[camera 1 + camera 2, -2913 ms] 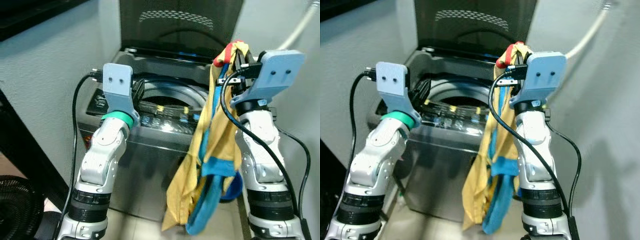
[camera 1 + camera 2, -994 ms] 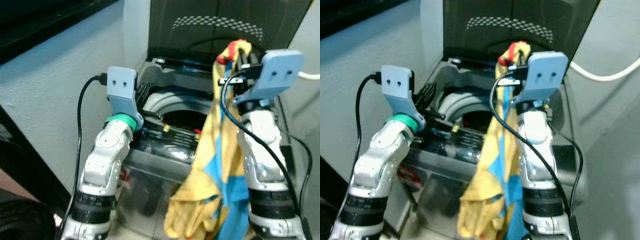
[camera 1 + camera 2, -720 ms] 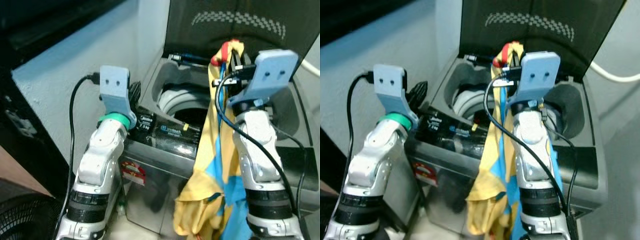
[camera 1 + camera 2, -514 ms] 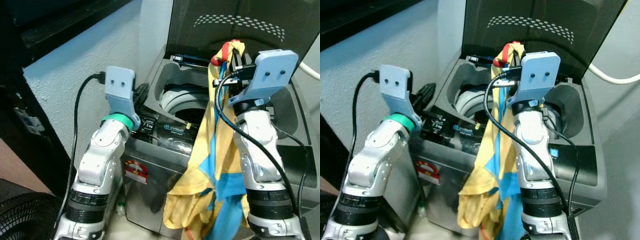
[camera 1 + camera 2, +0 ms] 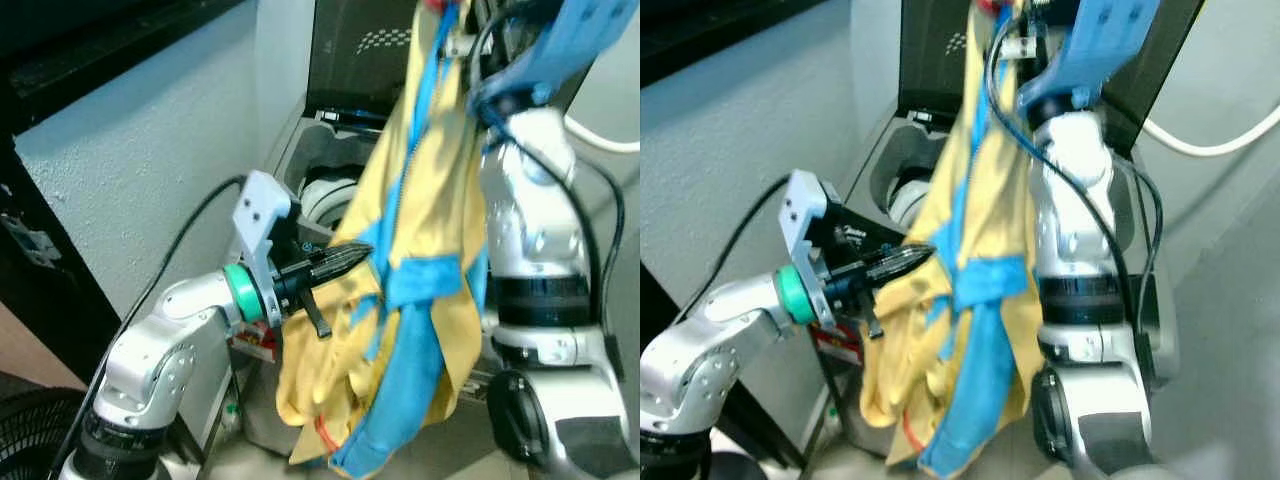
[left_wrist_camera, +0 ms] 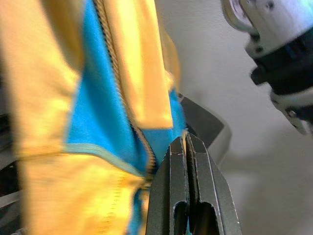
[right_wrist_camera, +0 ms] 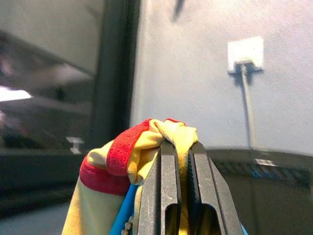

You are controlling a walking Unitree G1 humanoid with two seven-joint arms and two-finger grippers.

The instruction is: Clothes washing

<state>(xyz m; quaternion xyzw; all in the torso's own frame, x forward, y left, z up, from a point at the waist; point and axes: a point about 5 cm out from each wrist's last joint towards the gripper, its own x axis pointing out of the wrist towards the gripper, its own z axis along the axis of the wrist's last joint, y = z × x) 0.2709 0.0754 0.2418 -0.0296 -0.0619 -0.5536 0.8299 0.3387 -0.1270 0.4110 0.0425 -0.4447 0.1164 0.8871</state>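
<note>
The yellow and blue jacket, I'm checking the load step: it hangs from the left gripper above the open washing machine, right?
Wrong gripper. The yellow and blue jacket hangs from the right gripper, as the right wrist view shows; the left gripper only touches its side. The open washing machine sits beyond it.

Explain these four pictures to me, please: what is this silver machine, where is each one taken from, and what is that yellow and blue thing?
It is a walking household robot with two silver arms, each ending in a black two-fingered pincer. The two wide pictures come from cameras in its head, looking down. The two close-ups come from cameras on its wrists, looking along the fingers. The right pincer is raised high and shut on a yellow and blue garment with a red edge, which hangs down in front. The left pincer, fingers together, points at the hanging cloth from the side. Behind stands a washing machine with its lid up, where the garment presumably goes.
</note>
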